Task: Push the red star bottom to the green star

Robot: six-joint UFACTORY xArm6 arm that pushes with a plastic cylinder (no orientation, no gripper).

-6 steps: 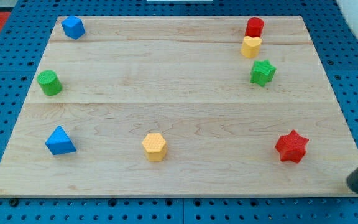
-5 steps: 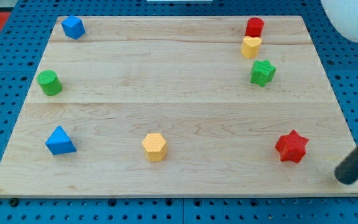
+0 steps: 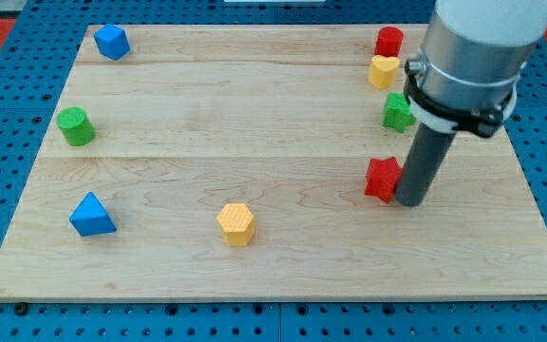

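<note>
The red star point(image 3: 381, 179) lies on the wooden board, right of centre, partly hidden by my rod. My tip point(image 3: 410, 201) rests on the board right against the star's right side. The green star point(image 3: 396, 112) sits above the red star toward the view's top, its right part hidden behind the arm. The two stars are apart.
A red cylinder point(image 3: 388, 42) and a yellow heart point(image 3: 383, 71) sit above the green star. A yellow hexagon point(image 3: 236, 224) is at bottom centre, a blue triangle point(image 3: 92, 215) at bottom left, a green cylinder point(image 3: 75, 125) at left, a blue block point(image 3: 111, 42) at top left.
My rod swept in from the view's bottom right toward the upper left. The red star has been pushed up and to the left, closer to the green star.
</note>
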